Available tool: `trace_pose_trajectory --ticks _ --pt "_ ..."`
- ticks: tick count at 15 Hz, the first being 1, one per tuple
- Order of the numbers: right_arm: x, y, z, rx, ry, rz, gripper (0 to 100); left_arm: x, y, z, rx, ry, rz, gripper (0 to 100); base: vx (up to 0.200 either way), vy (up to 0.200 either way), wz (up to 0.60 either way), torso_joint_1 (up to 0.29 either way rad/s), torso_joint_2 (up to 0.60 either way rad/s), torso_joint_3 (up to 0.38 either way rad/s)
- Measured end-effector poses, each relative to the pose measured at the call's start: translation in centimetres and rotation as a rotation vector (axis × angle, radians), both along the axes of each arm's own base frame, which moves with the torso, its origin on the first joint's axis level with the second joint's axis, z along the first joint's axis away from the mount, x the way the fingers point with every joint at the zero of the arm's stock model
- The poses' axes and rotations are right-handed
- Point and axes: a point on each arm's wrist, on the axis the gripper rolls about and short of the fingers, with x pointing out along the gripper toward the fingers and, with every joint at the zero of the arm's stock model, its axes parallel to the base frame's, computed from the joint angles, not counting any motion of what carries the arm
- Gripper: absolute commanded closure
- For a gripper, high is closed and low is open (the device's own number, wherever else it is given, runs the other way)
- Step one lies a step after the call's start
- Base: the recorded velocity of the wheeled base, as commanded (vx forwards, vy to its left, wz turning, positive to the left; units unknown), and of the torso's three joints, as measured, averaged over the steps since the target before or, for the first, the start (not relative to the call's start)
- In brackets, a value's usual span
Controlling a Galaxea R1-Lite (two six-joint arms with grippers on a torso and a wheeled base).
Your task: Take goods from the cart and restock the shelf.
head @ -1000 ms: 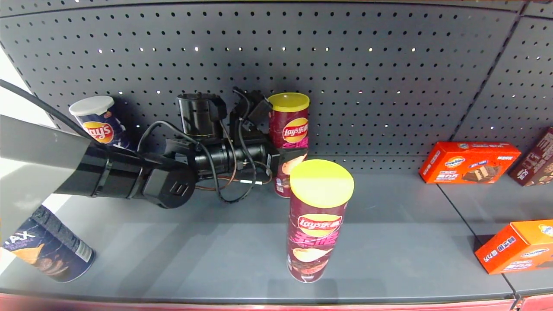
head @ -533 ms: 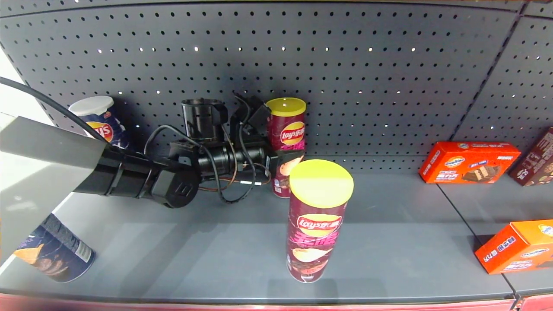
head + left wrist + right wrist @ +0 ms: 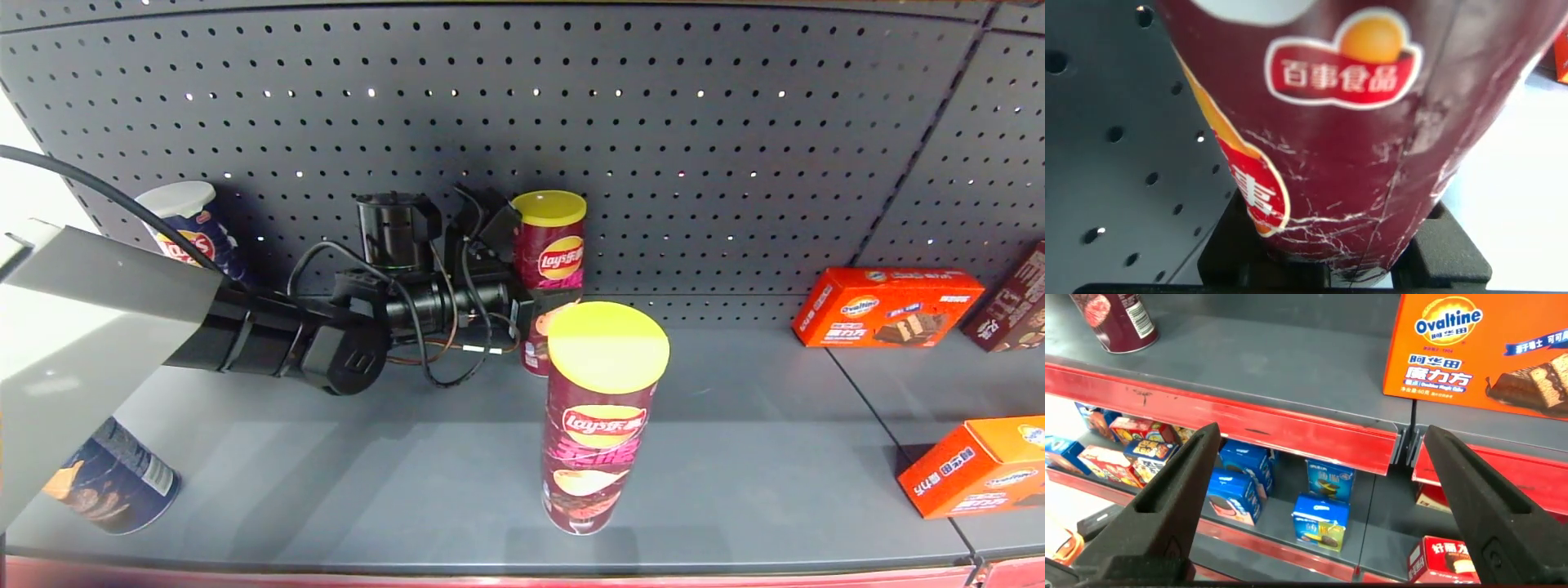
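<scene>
A maroon chip can (image 3: 550, 245) with a yellow lid stands at the back of the grey shelf (image 3: 759, 457), close to the pegboard. My left gripper (image 3: 535, 317) is shut on its lower half, with the arm coming in from the left. In the left wrist view the can (image 3: 1372, 139) sits between the two dark fingers (image 3: 1237, 253). A second maroon can (image 3: 600, 425) stands upright nearer the shelf's front edge, apart from the gripper. My right gripper (image 3: 1327, 498) hangs open below the shelf's red front lip (image 3: 1249, 416), holding nothing.
A blue can (image 3: 192, 233) stands at the back left and a dark blue can (image 3: 110, 482) at the front left. Orange boxes (image 3: 886, 306) (image 3: 976, 465) lie on the right. The lower shelf holds blue boxes (image 3: 1241, 486).
My left arm has pushed a little farther right and in toward the pegboard, carrying the maroon can, which now sits slightly lower. The front can and the boxes have not moved.
</scene>
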Motion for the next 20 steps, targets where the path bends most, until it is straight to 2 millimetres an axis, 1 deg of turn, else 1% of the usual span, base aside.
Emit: trace_pose_trajectory --ticks 5,6,8,10,12,14,17,20 --pt "0.0 0.0 0.0 0.000 0.000 0.000 0 -0.2 -0.1 -0.2 0.022 -0.023 -0.002 0 0.000 0.000 0.00 0.000 0.00 0.000" --pt "0.0 0.0 0.0 0.000 0.000 0.000 0 -0.6 0.1 0.1 0.018 -0.037 0.000 0 0.000 0.000 0.00 0.000 0.00 0.000" --pt "0.0 0.0 0.0 0.000 0.000 0.000 0 -2.1 1.1 1.0 0.012 -0.059 0.022 0 0.000 0.000 0.00 0.000 0.00 0.000" --pt "0.0 0.0 0.0 0.000 0.000 0.000 0 -3.8 2.4 1.5 0.025 -0.055 0.108 0 0.000 0.000 0.00 0.000 0.00 0.000" --pt "0.0 0.0 0.0 0.000 0.000 0.000 0 -5.1 3.8 1.8 0.042 -0.058 0.277 0 0.000 0.000 0.00 0.000 0.00 0.000" --pt "0.0 0.0 0.0 0.000 0.000 0.000 0 -6.2 4.7 1.6 0.058 -0.060 0.417 0 0.000 0.000 0.00 0.000 0.00 0.000" --pt "0.0 0.0 0.0 0.000 0.000 0.000 0 -6.8 5.3 1.2 0.091 -0.061 0.559 0 0.000 0.000 0.00 0.000 0.00 0.000" --pt "0.0 0.0 0.0 0.000 0.000 0.000 0 -6.9 5.4 1.2 0.140 -0.099 0.596 0 0.000 0.000 0.00 0.000 0.00 0.000"
